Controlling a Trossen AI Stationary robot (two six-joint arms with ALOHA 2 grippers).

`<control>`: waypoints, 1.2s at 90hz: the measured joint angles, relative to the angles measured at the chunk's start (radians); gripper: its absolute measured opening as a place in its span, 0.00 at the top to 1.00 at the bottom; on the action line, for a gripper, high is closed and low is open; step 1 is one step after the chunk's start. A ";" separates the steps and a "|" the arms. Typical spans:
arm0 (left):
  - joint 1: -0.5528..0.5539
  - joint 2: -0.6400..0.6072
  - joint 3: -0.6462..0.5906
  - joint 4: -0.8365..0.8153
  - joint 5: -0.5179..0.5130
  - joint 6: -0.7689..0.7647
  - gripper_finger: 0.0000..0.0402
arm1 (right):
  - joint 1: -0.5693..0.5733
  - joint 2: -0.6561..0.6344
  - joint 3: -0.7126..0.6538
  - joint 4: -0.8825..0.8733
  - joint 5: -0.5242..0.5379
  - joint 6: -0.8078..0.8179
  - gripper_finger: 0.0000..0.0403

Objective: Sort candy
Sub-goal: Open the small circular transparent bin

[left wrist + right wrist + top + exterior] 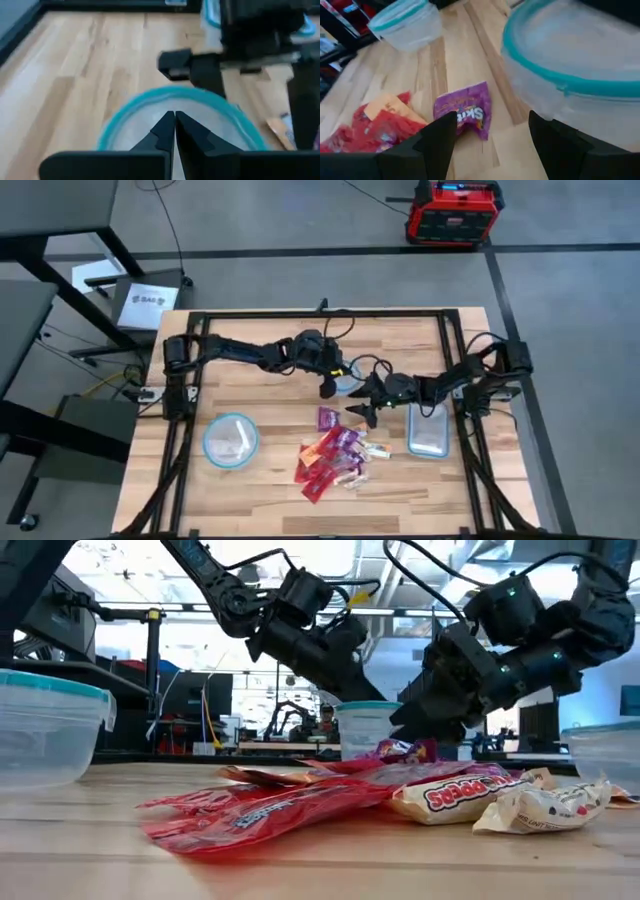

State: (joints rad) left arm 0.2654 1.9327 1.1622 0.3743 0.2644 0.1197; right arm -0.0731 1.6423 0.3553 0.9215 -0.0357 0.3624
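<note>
The candy (330, 458) lies in a loose pile near the table's front middle: red, purple, orange and whitish wrappers (300, 805). A purple candy (465, 112) lies flat at the pile's far edge. My right gripper (492, 137) hangs open just above the table, and the purple candy lies ahead between its two fingers, untouched. My left gripper (174, 125) is shut over a small clear bowl (347, 383) with a bluish rim (125, 117). Nothing shows between its fingertips.
A second clear round bowl (231, 441) stands at the front left. A clear rectangular tub (428, 430) stands at the right, beside my right arm. Both grippers (328, 388) (365, 415) are close together around the middle bowl (560, 75). Bare wood lies along the near edge.
</note>
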 joint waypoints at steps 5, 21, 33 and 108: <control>0.000 0.000 0.000 -0.006 0.015 0.001 1.00 | -0.015 -0.003 0.000 0.015 -0.022 -0.002 0.42; -0.003 -0.002 0.001 -0.049 0.023 0.047 1.00 | -0.037 -0.003 -0.002 0.061 -0.066 -0.005 0.42; -0.007 -0.003 0.001 -0.084 0.024 0.048 1.00 | -0.040 -0.003 -0.002 0.088 -0.077 -0.011 0.43; -0.056 0.063 0.016 -0.079 -0.008 0.040 1.00 | 0.043 0.155 -0.103 0.592 -0.121 -0.054 0.52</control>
State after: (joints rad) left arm 0.2092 1.9957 1.1780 0.2955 0.2561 0.1596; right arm -0.0301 1.7977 0.2522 1.5137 -0.1562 0.3089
